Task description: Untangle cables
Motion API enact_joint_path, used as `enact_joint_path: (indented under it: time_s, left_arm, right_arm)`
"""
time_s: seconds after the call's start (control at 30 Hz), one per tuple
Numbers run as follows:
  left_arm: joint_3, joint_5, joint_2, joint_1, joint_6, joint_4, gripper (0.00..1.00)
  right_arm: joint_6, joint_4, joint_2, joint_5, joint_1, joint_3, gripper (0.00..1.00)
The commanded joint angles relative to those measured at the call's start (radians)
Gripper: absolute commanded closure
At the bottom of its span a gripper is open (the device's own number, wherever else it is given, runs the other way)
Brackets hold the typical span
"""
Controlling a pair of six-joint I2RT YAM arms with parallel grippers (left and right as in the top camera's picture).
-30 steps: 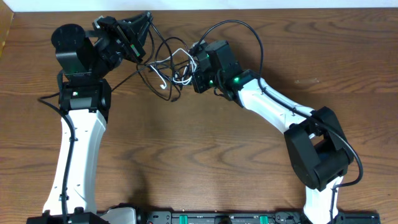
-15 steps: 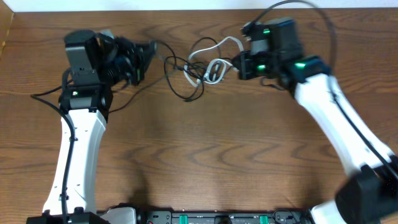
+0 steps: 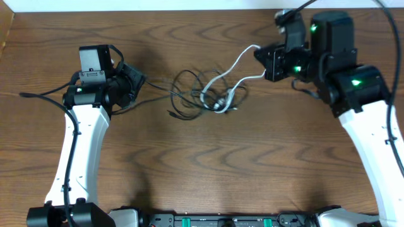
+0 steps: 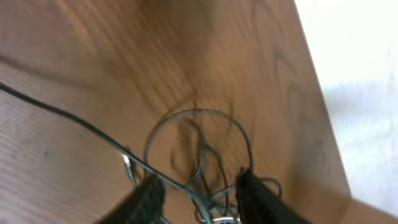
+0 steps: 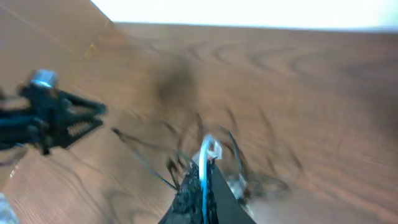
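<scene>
Presently, right fingers [image 5: 186,200] tight on the white cable [image 5: 203,163]; left fingers [image 4: 149,196] apart, 1 black cable [image 4: 74,122] between them.

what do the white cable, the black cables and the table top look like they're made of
The white cable looks plastic-sheathed: smooth, bending in soft curves. The black cables seem rubbery or plastic-jacketed: thin, matte, holding loose loops. The table is wood or wood-look laminate: brown grain, slight sheen; I cannot tell which.

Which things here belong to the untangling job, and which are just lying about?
Part of the job: black cables, bunched mid-table; white cable, pinched in the shut right gripper; open left gripper.
Not part of it: wooden table; thick wires on the arms.
</scene>
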Motion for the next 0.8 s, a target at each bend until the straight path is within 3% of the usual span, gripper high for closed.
enact_joint_path:
  time_s: [0.0, 0.17, 0.27, 0.4, 0.5, 0.77]
  left_arm:
    - [0.01, -0.036, 0.009, 0.003, 0.05, -0.003, 0.38]
    - [0.01, -0.039, 0.009, 0.003, 0.069, -0.003, 0.19]
    - [0.01, -0.005, 0.009, 0.003, 0.129, 0.01, 0.19]
    - [0.01, 0.283, 0.009, 0.003, 0.346, 0.13, 0.19]
    - [0.01, 0.495, 0.008, -0.019, 0.408, 0.282, 0.19]
    - [0.01, 0.512, 0.011, -0.199, 0.42, 0.369, 0.23]
  right_arm:
    - [-0.045, -0.047, -0.034, -0.061, -0.007, 0.144, 0.99]
    - [-0.08, -0.108, -0.034, -0.068, -0.008, 0.287, 0.99]
    - [-0.091, -0.121, -0.034, -0.067, -0.008, 0.317, 0.99]
    - [-0.093, -0.144, -0.028, -0.067, -0.008, 0.317, 0.99]
    - [-0.093, -0.172, -0.011, -0.067, -0.008, 0.316, 0.99]
    - [-0.092, -0.185, 0.012, -0.068, -0.008, 0.316, 0.99]
